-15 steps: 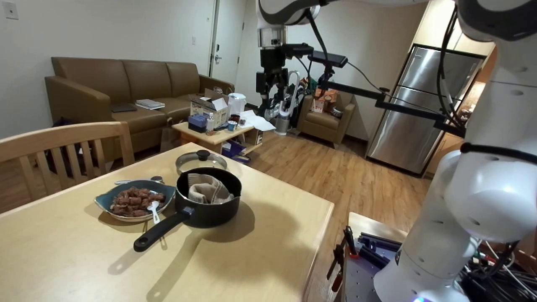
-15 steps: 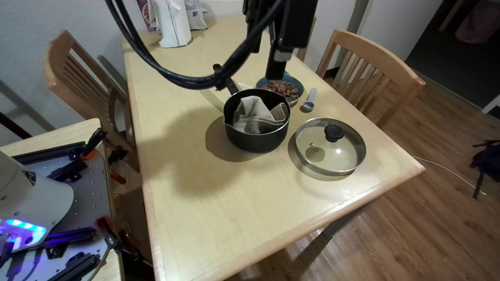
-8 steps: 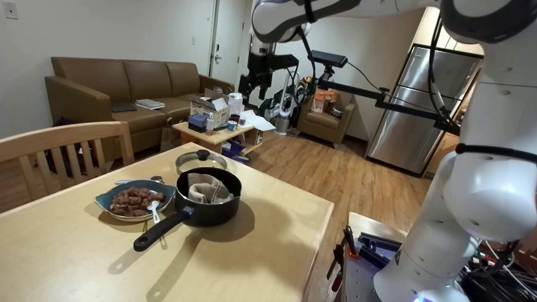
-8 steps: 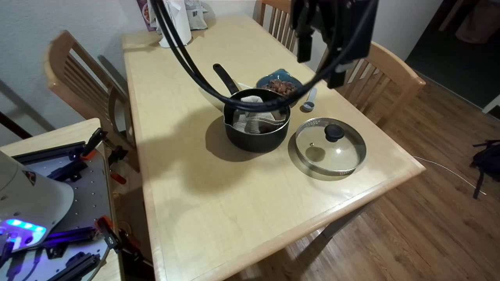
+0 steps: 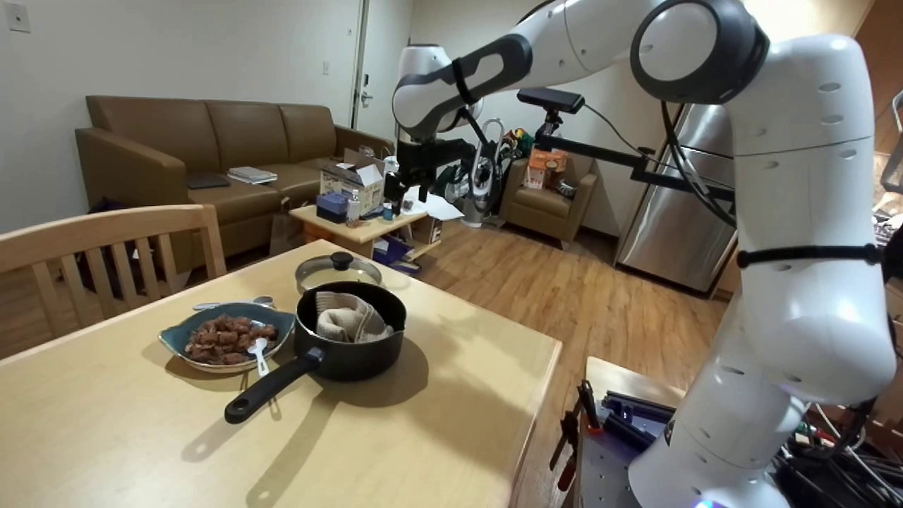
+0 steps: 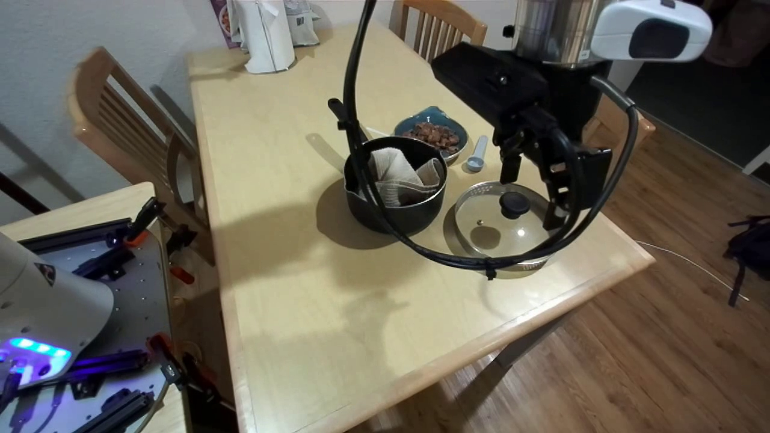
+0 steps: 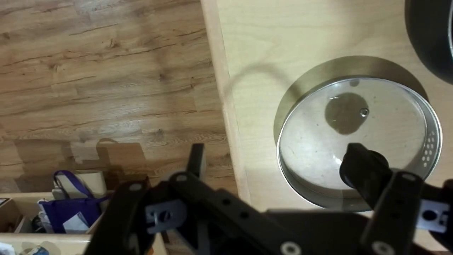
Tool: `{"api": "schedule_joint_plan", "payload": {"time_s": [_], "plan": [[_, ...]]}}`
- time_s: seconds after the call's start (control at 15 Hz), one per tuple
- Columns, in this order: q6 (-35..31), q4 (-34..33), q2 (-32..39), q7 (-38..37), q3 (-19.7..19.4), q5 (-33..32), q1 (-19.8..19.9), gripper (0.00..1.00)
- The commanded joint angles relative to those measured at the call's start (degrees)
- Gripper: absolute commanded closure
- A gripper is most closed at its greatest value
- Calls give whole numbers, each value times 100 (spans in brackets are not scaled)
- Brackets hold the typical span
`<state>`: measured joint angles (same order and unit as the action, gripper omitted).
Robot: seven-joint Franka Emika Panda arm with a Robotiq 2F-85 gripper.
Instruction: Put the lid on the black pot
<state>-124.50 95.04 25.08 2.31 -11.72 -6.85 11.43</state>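
The clear greyish lid with its dark knob lies on the table in both exterior views, knob up. The black pot stands beside it, also seen in an exterior view, with a folded beige cloth inside. The pot's edge shows at the right of the wrist view. My gripper is open and empty above the lid, seen also in an exterior view. In the wrist view my gripper has its right fingertip partly covering the knob; the left fingertip appears over the floor.
A blue dish of brown bits with a white spoon sits next to the pot. A grey measuring spoon lies near the lid. The pot's long handle sticks out. The table's edge runs close to the lid.
The gripper has moved down and over from above the pot and dish area to above the lid. The lid, pot and dish have not moved.
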Motion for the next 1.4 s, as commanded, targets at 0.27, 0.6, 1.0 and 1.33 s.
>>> {"api": "schedule_joint_plan", "payload": {"time_s": [0.27,0.6,1.0,1.33], "plan": [[-384,-595,577,1118,446,158,173,0],[-145,-1525,1621,1900,730,179,323,0],[-557,-1356,1670,1806,721,146,305,0],[-605,-1693,1882,2022,1099,277,207,0]]}}
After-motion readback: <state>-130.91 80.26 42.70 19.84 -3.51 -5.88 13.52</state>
